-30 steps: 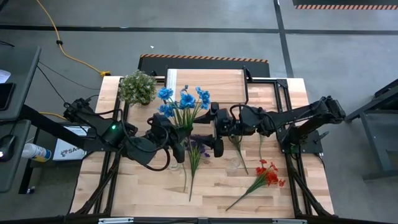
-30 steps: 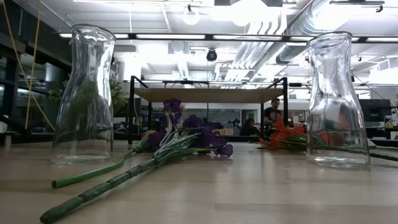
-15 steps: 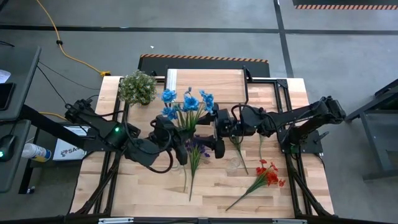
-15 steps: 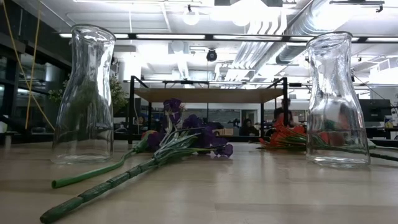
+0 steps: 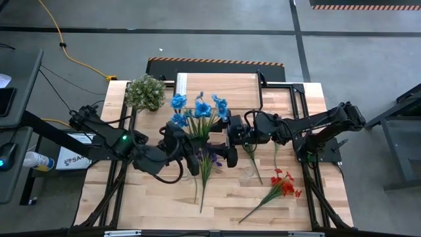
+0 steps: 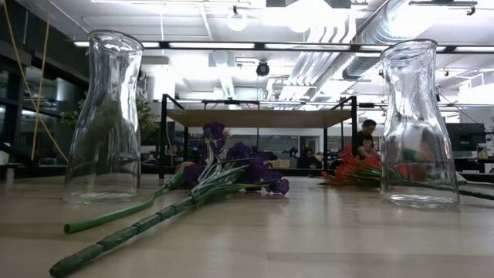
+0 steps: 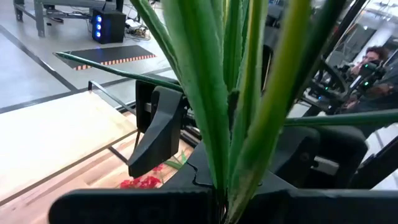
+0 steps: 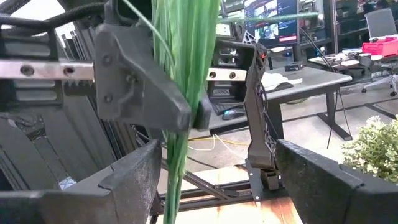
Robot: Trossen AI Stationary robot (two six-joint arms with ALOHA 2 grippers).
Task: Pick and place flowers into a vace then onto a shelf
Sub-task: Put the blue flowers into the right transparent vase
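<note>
While the left claw (image 5: 191, 157) is gripping the blue bunch (image 5: 197, 108) by its stems, the right claw (image 5: 230, 141) is waiting just beside it with its jaws spread wide and nothing in them. That pairing is what the coming move is hanging on. In the high view the stems (image 5: 199, 131) are running from the left claw up to the blooms, fanning toward the shelf (image 5: 223, 84), so the long axis is standing more upright than flat. The right wrist view is showing those stems (image 8: 186, 74) rising between its two fingers (image 8: 124, 183) — inside the gap, yet I cannot tell whether they are touching either one. The left claw is clenched on the stems, so it is the nearer arm; judging by this, the right one is placed to take them over by closing.

Taking the shelf as landmark: the blue bunch is hanging just off its near edge, above the surface (image 5: 158, 197). Purple flowers (image 6: 247, 166) are lying flat on the surface nearer the camera side than the shelf, stems pointing away from it. Red flowers (image 5: 283, 185) are lying farther out still, off the shelf's right end. Two glass vases (image 6: 106, 116) are standing empty in the low view, well forward of the shelf — no stem is in either yet.

As for writing, a white label (image 5: 71, 158) beside the left arm's base is showing letters, partly hidden, that I cannot make out in full. No brand is readable elsewhere.
</note>
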